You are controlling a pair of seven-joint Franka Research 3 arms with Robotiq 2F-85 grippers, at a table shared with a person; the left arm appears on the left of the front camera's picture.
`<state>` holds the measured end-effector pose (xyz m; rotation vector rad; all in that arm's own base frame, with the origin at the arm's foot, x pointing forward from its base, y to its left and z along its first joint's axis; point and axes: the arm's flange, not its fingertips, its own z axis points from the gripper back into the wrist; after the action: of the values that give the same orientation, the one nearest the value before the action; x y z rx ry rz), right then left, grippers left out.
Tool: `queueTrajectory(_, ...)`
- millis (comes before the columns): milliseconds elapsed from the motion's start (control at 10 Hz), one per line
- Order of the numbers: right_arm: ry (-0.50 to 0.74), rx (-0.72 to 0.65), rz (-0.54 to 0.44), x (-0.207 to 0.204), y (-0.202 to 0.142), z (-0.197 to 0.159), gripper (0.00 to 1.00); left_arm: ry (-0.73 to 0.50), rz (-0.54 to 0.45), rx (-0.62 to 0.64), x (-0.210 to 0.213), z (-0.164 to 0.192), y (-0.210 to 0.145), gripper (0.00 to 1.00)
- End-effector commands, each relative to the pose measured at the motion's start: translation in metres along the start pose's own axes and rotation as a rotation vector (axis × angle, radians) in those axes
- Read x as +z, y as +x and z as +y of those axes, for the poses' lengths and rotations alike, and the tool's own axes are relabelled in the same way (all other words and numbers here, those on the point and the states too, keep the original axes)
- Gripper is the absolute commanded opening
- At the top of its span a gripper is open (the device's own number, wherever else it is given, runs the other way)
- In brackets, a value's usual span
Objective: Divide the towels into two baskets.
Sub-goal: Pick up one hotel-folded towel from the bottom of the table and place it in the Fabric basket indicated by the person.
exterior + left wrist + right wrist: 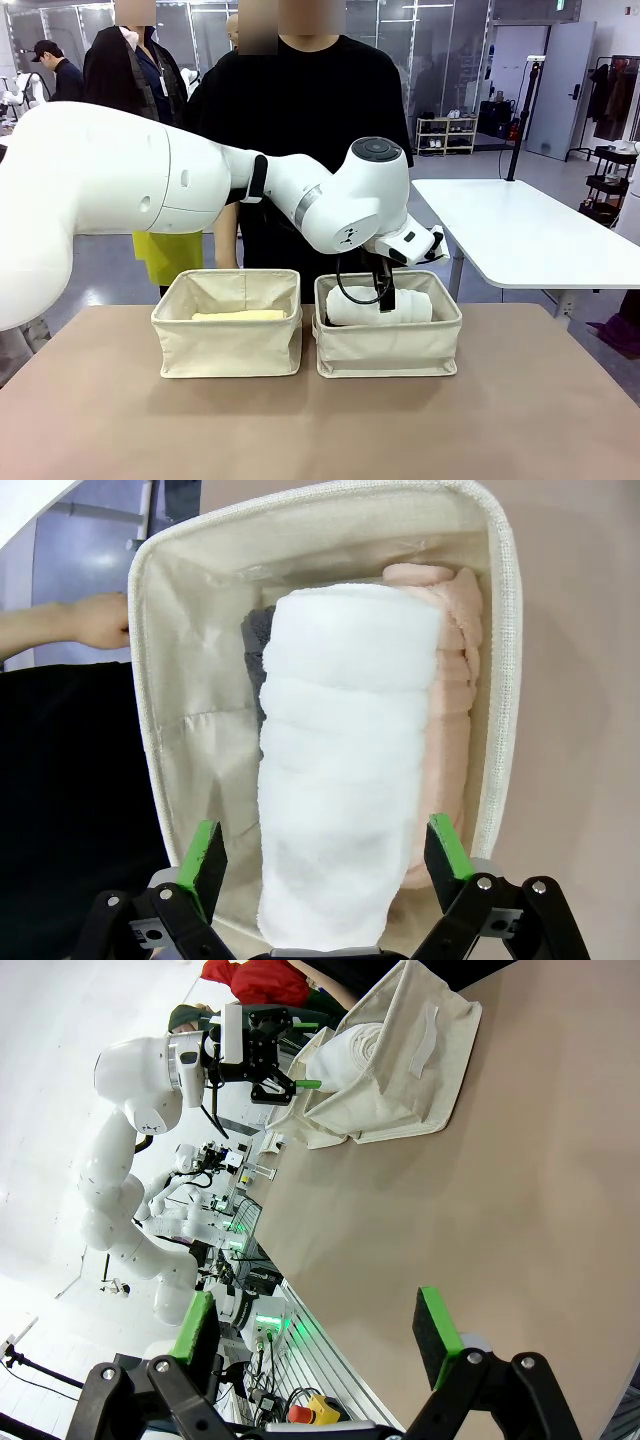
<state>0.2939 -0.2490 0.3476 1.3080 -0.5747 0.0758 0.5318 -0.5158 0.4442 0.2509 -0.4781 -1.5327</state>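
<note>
Worktop (100, 420) carries two cream canvas baskets side by side. My left arm reaches across the middle to the right basket (388, 350); the left basket (227, 345) is the landmark beside it and holds the yellow towel (238, 315) lying flat and low.

Key relation: the left pincer (325, 865) sits directly over the white towel (345, 770), fingers spread apart with one green pad on each side of the roll. The towel's long axis runs away from the pincer along the basket's length, so the jaws straddle its near end across the width. Pads look just clear of the terry, not clamped, as far as I can judge.

Left wrist view gives what the front doesn't: the white roll rides on top, the pinkish-beige towel (452, 680) against one basket wall, the dark grey towel (256, 645) half buried on the other side. A person's hand (100, 620) rests at the far rim.

Right pincer (320, 1335) is spread apart, empty, hanging above bare worktop well away from both baskets. Left arm is clearly nearer.
</note>
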Motion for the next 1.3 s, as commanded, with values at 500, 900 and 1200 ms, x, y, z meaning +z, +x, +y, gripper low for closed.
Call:
queueTrajectory(500,-0.002,-0.026,-0.003,0.0,0.0,0.005,0.98,-0.01,-0.07,0.241,0.054,-0.014,-0.004,1.0)
queueTrajectory(900,-0.002,-0.026,-0.003,0.0,0.0,0.005,0.98,-0.175,-0.198,0.453,0.141,-0.068,-0.11,1.0)
queueTrajectory(1200,-0.002,-0.026,-0.003,0.0,0.0,0.005,0.98,-0.329,-0.329,0.683,0.207,-0.084,-0.234,1.0)
